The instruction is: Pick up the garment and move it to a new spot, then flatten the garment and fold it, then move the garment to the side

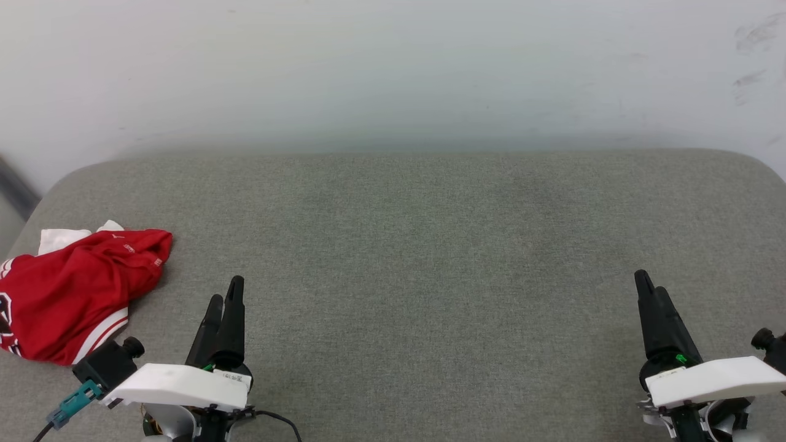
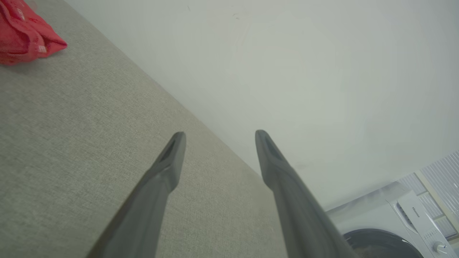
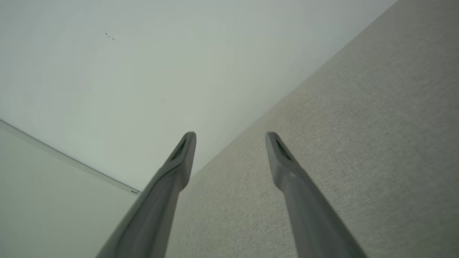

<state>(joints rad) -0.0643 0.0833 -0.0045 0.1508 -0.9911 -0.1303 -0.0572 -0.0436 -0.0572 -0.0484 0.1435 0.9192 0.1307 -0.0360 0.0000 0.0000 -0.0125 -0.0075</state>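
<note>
**Both grippers open, red jersey crumpled at the left edge**

Nearest the robot, the left gripper (image 1: 226, 290) sits low at the left of the head view. Its two long dark fingers (image 2: 161, 186) are spread apart with nothing between them, as the left wrist view shows plainly. The right gripper (image 1: 649, 281) sits low at the right, well apart from the left one. Its jaws are likewise released and hold nothing, with a clear gap between the tips in the right wrist view. Both grippers hover over the wide grey woven-fabric surface (image 1: 430, 258) with rounded far corners.

A little beyond the left gripper and to its left lies the garment (image 1: 73, 294), a bright red sports jersey of thin soft fabric. It is bunched in a crumpled heap at the left edge of the surface, partly cut off by the picture's border. Red-and-white striped trim shows along its near hem and a white sleeve pokes out at its far side. It is near the left gripper but not touching it.

Behind the surface rises a plain white wall (image 1: 393, 61) with a few dark scuff marks (image 1: 752, 37) at the upper right. The left wrist view catches a white front-loading washing machine (image 2: 387, 222) past the surface's edge.
</note>
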